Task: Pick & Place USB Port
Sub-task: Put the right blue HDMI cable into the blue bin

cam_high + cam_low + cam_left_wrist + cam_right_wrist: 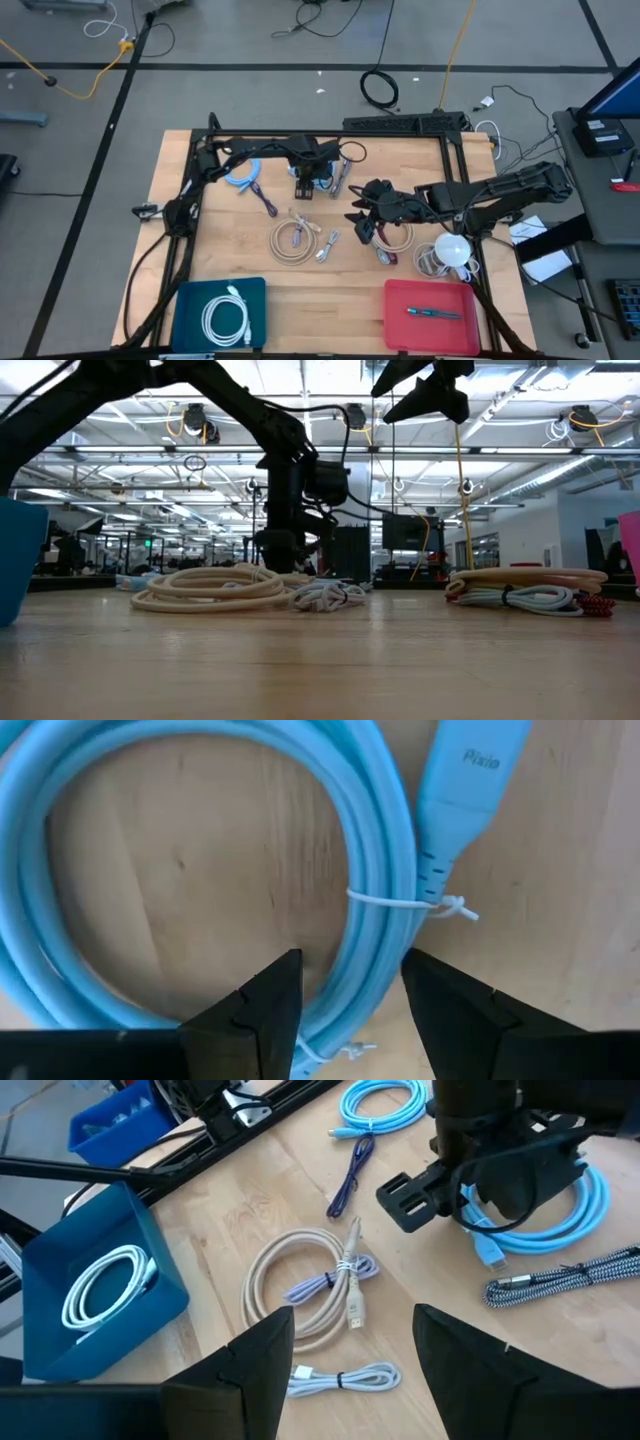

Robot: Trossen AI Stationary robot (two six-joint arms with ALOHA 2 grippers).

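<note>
High view: the left end effector (318,180) stands over a coiled light-blue USB cable (322,180) at the back of the wooden bench (230,250); the right end effector (362,225) hovers mid-bench.

Left wrist view: fingers (265,1005) apart, straddling the coil's tied strands, not yet clamped. The cable looks light, limp and smooth; gripping the bundled strands beside the white tie (440,904) seems surest.

Right wrist view: its fingers (260,1350) spread, holding nothing.

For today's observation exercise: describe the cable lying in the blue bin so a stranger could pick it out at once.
Find the blue bin at the wooden table's near left corner. The white coiled cable lies alone inside it; every other cable lies loose on the wood.
</note>
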